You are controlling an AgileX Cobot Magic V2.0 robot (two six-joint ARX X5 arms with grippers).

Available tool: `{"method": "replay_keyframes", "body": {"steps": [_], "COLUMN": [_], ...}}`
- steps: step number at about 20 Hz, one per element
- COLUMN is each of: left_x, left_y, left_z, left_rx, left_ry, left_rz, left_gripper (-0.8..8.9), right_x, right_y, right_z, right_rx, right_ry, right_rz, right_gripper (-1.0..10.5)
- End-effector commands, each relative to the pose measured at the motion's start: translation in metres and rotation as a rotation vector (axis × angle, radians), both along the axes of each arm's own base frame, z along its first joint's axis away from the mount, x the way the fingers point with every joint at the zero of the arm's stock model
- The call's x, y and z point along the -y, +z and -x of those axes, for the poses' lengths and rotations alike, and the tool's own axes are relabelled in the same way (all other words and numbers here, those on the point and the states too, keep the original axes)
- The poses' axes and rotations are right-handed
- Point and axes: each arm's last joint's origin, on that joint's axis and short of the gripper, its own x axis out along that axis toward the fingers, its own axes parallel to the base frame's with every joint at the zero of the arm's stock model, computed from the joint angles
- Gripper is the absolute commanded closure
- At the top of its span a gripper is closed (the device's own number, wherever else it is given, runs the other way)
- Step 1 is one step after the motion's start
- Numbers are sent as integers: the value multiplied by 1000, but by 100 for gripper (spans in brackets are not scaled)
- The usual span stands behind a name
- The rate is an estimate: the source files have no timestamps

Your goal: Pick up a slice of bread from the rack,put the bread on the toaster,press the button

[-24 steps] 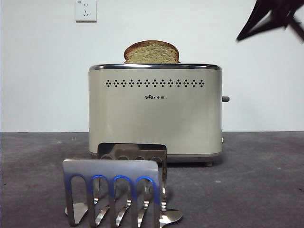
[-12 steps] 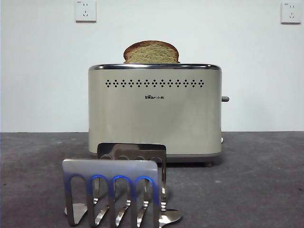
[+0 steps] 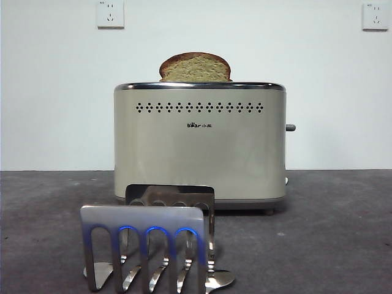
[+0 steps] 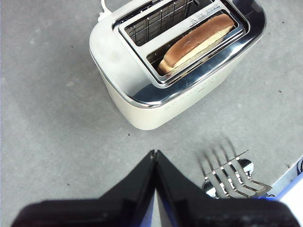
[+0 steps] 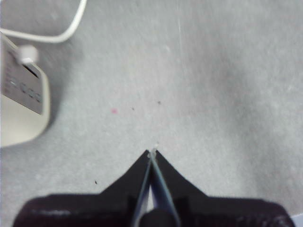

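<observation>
Front view: no arm shows here. The toaster [image 3: 199,144] stands on the dark grey, faintly speckled table [image 3: 331,233], a cream-beige box with rounded corners, a chrome top rim, two rows of small black vent holes and a small "Bear" logo on its broad face. The slice of bread [image 3: 195,67] sits in the toaster, its domed top and dark brown crust rising above the rim, its tan face speckled. The button [image 3: 290,127], a stubby dark grey knob, sticks out from the toaster's narrow side, high up. Nearer the camera stands the rack [image 3: 150,245], shiny flat metal plates with arched slots, holding nothing. Two white wall sockets [image 3: 110,13] sit high on the pale wall.

Left wrist view: the left gripper [image 4: 155,153] hangs above the table with its black jaws pressed together tip to tip, holding nothing and touching nothing. The toaster [image 4: 142,101] has two slots lined with wire grids; the slice of bread [image 4: 199,40] fills one slot, the other is empty. The rack [image 4: 232,177] stands near the toaster, apart from it.

Right wrist view: the right gripper [image 5: 152,152] is likewise closed to a point and empty, above bare grey table [image 5: 213,85]. A corner of the toaster [image 5: 21,109] and its white cord [image 5: 61,33] show at the edge.
</observation>
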Motion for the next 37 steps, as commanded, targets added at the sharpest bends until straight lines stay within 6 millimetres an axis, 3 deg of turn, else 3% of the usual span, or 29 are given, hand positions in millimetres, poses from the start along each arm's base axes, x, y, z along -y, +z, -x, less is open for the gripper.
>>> {"method": "replay_keyframes", "body": {"steps": [1,6,10,13,18,22,26,30,37], "left_x": [-4,-14,-39,-59,-86,-93,-94,-94,-97], "left_y": [0,9,0,-37,-136,-203,-250,-280,-289], "left_z": [-1,13,23,33,62,88,101,104,106], "left_rx": [-1,115,296,409,534,611,617,643,723], "left_ry": [26,-64,30,101,245,374,406,450,551], "left_rz": [5,-77,10,68,75,190,219,307,286], "left_gripper": [817,817,817,817,817,817,817,817,817], "right_x": [-2,-5,-7,-8,-9,-9,-9,-10,-10], "right_y": [-8,-20,-28,-32,-32,-31,-30,-28,-26], "right_z": [-12,-34,-47,-52,-54,-57,-59,-62,-66], "right_rx": [-44,-124,-171,-189,-186,-160,-128,-93,-51], "right_ry": [3,3,3,3,3,3,3,3,3], "right_rz": [13,25,33,35,35,31,26,20,14], "right_gripper": [947,946,946,946,946,946,946,946,946]}}
